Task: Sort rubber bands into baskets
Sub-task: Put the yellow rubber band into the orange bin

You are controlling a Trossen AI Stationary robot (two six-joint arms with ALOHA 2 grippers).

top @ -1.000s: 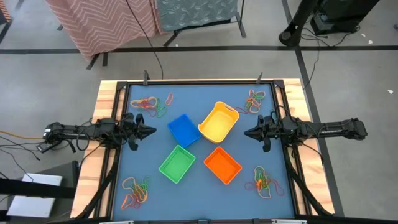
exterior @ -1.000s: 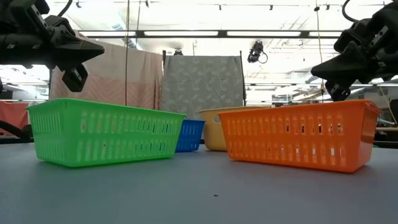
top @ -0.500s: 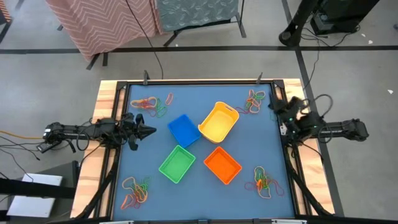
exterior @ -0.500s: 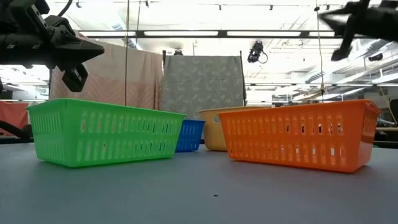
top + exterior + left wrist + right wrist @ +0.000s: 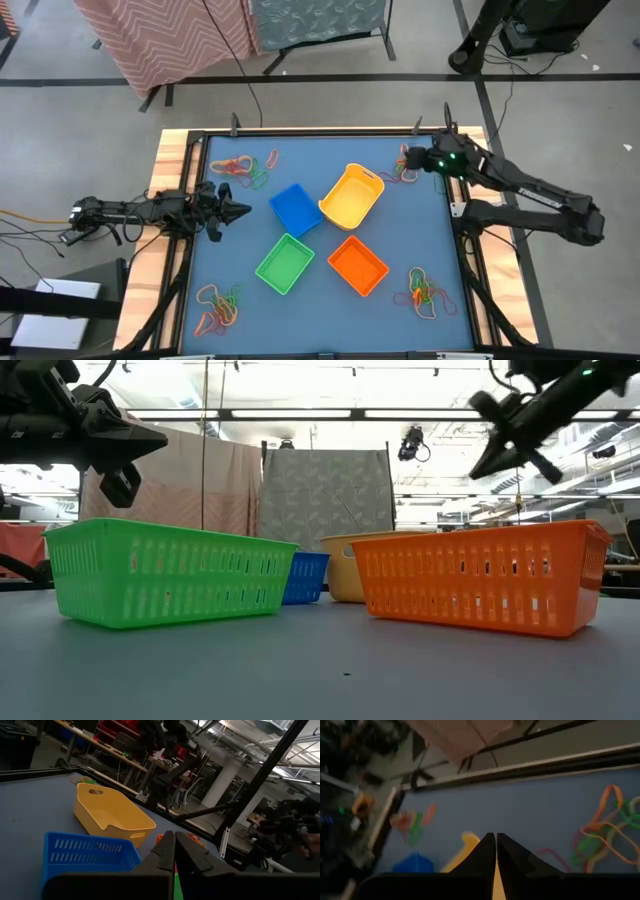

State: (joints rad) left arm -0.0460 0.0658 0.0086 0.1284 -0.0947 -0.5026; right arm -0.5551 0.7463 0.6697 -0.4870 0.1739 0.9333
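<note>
Rubber bands [image 5: 405,165] tangle just beside the right hand [image 5: 408,158], fingers together, so it should part them and pinch one loop; left hand [image 5: 243,211] waits, fingers together.

Seen past the closed dark two-finger left tool [image 5: 174,851]: a blue slotted plastic basket [image 5: 90,856] close by, a yellow smooth-walled plastic basket [image 5: 112,815] just behind it, both on the grey-blue counter [image 5: 30,805]. Beyond, blurred workshop benches and dark metal frames.
</note>
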